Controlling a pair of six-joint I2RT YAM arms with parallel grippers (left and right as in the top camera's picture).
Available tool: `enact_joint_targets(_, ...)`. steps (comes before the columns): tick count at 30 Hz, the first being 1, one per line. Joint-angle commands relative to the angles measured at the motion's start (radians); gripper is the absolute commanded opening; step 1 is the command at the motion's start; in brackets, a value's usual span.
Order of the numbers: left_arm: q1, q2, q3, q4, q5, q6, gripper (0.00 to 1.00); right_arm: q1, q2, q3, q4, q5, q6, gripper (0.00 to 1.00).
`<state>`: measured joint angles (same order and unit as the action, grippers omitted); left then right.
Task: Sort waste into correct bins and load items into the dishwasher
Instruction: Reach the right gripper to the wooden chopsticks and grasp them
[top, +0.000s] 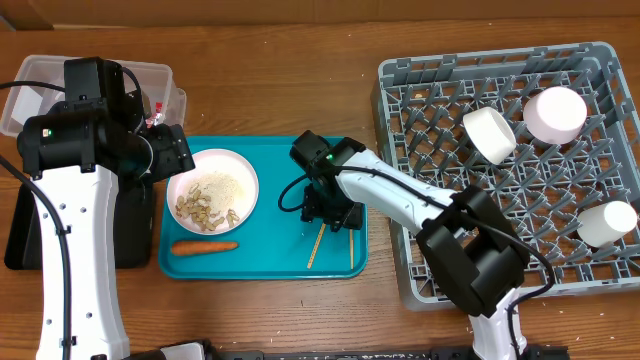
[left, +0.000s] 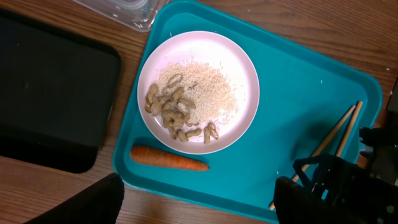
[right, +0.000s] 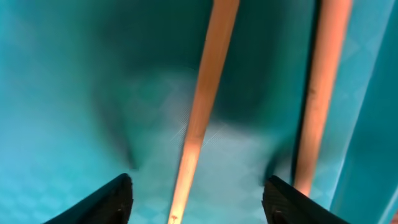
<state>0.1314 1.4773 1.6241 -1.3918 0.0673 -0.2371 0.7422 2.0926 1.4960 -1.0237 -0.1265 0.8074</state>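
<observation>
While my right fingers (right: 292, 199) hang wide and low over the teal tray (right: 62, 93), one chopstick (right: 202, 112) between them and the other chopstick (right: 320, 93) beside the right tip, I should centre over the one between them before closing.

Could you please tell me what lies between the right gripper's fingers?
The right wrist view shows one chopstick lying on the teal tray between the fingers of the open right gripper.

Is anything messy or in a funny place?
Nothing looks broken. The carrot lies loose on the teal tray beside the plate of rice and nuts, and the two chopsticks lie splayed, not side by side.
</observation>
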Motion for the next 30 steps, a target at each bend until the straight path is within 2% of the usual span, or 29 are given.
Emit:
enact_joint_targets(1, -0.001, -0.006, 0.015, 0.0, 0.003, -0.003, 0.79, 0.006, 0.012, -0.005, -0.001, -0.008, 0.014, 0.69)
enact_joint_targets(7, -0.001, -0.006, 0.015, 0.0, 0.003, -0.003, 0.79, 0.031, 0.012, -0.005, -0.003, -0.011, 0.036, 0.67)
enact_joint_targets(15, -0.001, -0.006, 0.015, 0.0, 0.003, -0.002, 0.79, 0.069, 0.012, -0.005, -0.009, 0.058, 0.082, 0.42)
enact_joint_targets(18, -0.001, -0.006, 0.015, 0.0, 0.003, -0.002, 0.79, 0.077, 0.012, -0.005, -0.012, 0.058, 0.084, 0.22)
enact_joint_targets(19, -0.001, -0.006, 0.015, 0.0, 0.003, -0.002, 0.79, 0.078, 0.012, -0.005, -0.014, 0.058, 0.084, 0.19)
enact_joint_targets(27, -0.001, -0.006, 0.015, -0.001, 0.003, -0.002, 0.79, 0.082, 0.012, -0.005, -0.015, 0.058, 0.083, 0.1)
enact_joint_targets(30, -0.001, -0.006, 0.015, -0.001, 0.003, -0.002, 0.79, 0.082, 0.012, -0.004, -0.002, 0.057, 0.029, 0.08)
